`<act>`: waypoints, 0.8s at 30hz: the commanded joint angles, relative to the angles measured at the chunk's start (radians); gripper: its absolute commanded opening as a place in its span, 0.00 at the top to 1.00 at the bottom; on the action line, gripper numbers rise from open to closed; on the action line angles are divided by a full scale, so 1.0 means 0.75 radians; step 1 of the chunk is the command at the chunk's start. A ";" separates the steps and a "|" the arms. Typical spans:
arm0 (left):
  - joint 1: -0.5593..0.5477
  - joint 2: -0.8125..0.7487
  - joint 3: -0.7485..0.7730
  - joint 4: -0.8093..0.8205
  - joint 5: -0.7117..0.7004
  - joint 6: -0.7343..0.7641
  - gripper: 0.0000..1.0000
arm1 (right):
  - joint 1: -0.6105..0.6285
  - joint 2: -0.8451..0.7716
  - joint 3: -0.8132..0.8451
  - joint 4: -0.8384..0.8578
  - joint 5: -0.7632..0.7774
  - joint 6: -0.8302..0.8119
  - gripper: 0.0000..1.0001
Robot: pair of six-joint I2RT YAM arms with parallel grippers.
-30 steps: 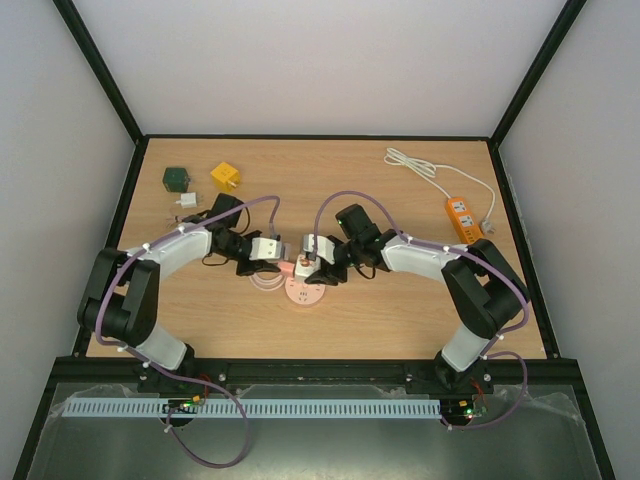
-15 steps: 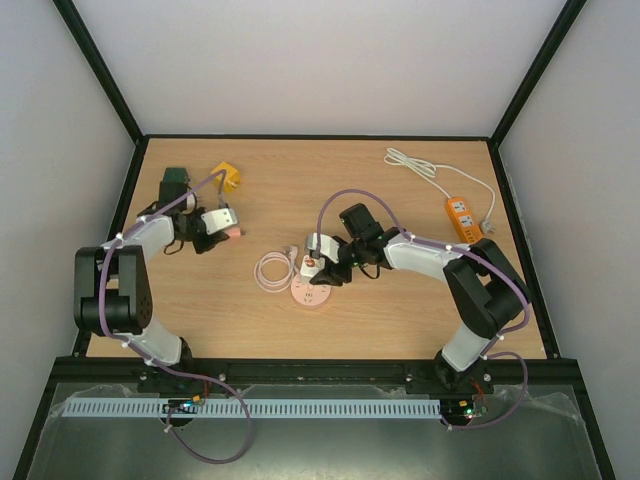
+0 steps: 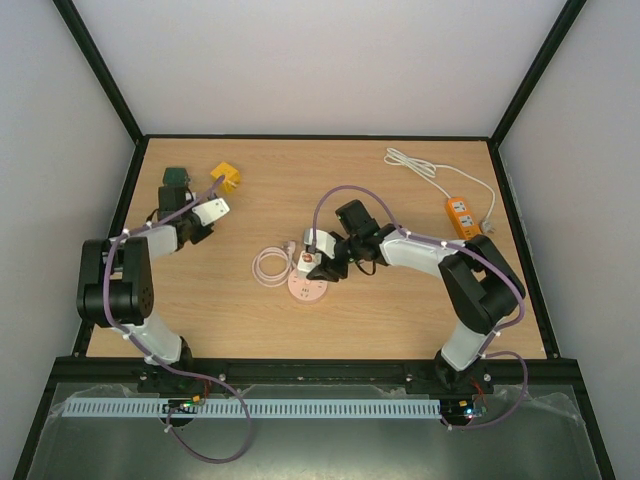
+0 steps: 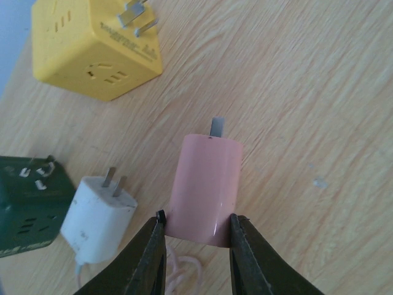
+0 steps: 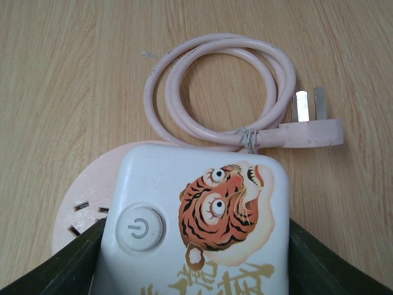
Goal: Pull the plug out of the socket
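L grip point(image 4: 196, 236): I'm squeezing pink plug point(image 4: 206, 181).
R grip point(image 5: 193, 261): I'm hugging tiger socket point(image 5: 202, 203).
Tip: I'm dodging white plug point(image 4: 98, 218), lower left.

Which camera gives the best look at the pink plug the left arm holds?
The left wrist view: the pink plug fills the middle, pinched in the left gripper, one prong showing. Overhead it is too small to tell; the right wrist view misses it.
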 commanded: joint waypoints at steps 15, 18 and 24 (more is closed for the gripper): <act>-0.055 -0.258 -0.076 -0.309 0.194 0.069 0.31 | -0.004 0.116 0.118 -0.018 0.046 -0.055 0.91; -0.059 -0.296 0.029 -0.506 0.351 0.004 0.18 | 0.003 0.113 0.126 0.003 0.017 -0.045 0.77; -0.166 -0.356 0.130 -0.727 0.511 -0.071 0.01 | 0.007 0.096 0.138 0.063 -0.020 0.037 0.32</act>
